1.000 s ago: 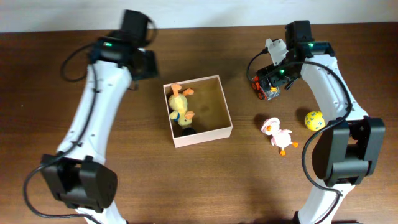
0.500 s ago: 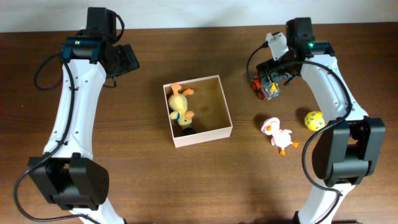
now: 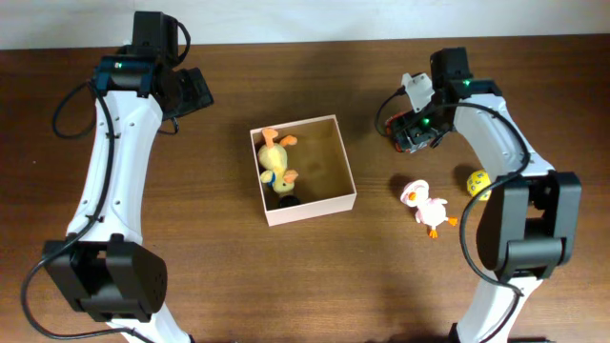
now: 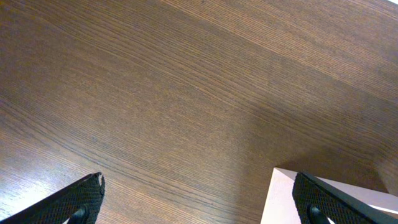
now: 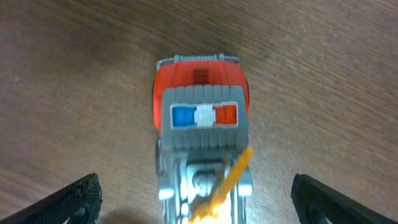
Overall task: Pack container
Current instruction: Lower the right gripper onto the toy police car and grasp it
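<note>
Overhead: right gripper [image 3: 416, 135] now over toy truck [image 5: 200, 124]

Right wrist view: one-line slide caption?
Open right gripper straddles a red-and-grey toy truck on the wooden table.

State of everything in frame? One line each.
container: open-topped, upright
yellow duck: lying in container
red toy truck: on table, ungrasped
white duck: lying on table
yellow ball: on table, partly hidden
left pincer: open, empty
right pincer: open, straddling red toy truck
</note>
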Controlling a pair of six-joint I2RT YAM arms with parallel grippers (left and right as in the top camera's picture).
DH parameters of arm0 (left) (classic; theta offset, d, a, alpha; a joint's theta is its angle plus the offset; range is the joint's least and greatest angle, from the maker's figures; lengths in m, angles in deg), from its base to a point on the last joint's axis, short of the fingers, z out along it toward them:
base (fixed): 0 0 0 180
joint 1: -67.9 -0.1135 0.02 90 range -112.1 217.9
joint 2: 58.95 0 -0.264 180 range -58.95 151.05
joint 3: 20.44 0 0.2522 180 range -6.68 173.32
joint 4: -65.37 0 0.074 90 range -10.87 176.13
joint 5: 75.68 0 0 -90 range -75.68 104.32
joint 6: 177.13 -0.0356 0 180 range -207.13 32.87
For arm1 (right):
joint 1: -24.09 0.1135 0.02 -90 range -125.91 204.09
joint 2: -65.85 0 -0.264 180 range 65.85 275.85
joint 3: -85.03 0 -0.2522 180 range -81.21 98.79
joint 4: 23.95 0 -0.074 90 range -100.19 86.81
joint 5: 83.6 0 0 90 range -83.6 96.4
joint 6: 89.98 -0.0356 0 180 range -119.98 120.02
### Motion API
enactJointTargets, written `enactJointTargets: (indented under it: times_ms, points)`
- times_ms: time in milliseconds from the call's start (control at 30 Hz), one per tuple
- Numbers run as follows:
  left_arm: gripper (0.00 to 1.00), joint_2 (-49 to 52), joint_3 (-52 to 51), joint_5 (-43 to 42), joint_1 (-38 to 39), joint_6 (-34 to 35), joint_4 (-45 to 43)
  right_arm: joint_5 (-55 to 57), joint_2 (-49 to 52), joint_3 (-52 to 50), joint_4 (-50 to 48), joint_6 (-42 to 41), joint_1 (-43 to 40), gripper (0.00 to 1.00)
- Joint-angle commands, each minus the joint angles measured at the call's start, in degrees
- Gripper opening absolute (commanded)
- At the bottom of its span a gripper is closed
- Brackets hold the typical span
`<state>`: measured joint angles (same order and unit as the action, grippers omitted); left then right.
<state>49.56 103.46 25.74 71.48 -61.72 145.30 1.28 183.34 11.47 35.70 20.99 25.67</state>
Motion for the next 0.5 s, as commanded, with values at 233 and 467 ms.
enactJointTargets:
  times_ms: [233, 467]
  points:
    - [0.99, 0.3, 0.6, 0.4, 0.0, 0.9, -0.1, -0.9, 4.5, -0.7, -3.6, 0.2, 0.3, 0.84]
    - [0.99, 0.3, 0.6, 0.4, 0.0, 0.9, -0.1, -0.9, 4.9, -0.7, -3.8, 0.2, 0.3, 0.77]
